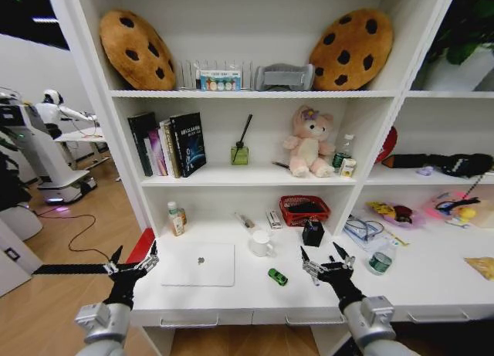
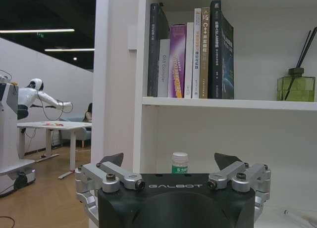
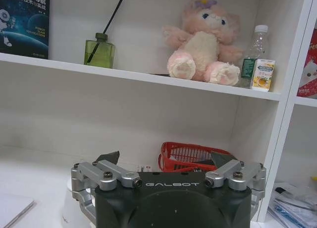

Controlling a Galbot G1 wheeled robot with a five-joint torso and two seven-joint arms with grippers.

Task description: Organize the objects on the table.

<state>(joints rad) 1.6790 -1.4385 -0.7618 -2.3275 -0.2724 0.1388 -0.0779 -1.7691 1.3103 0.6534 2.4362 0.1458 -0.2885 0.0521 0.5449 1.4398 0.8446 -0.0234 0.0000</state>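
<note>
Both arms hover at the long white table's (image 1: 231,306) front edge, nothing grasped. Left gripper (image 1: 133,267) spread wide by the front-left corner beside the thin silver laptop (image 1: 199,264); right gripper (image 1: 328,265) likewise released, near the small bright-green toy car (image 1: 278,276). Likely poised for a first pick.

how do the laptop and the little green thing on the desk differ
The laptop is silver, flat, square-cornered and by far the larger; the green thing is a small, bright green toy car. The laptop lies nearer the left gripper, the green thing nearer the right gripper. The laptop sits square to the desk edge; the green thing lies at a slant. Both rest on the desk, untouched.
</note>
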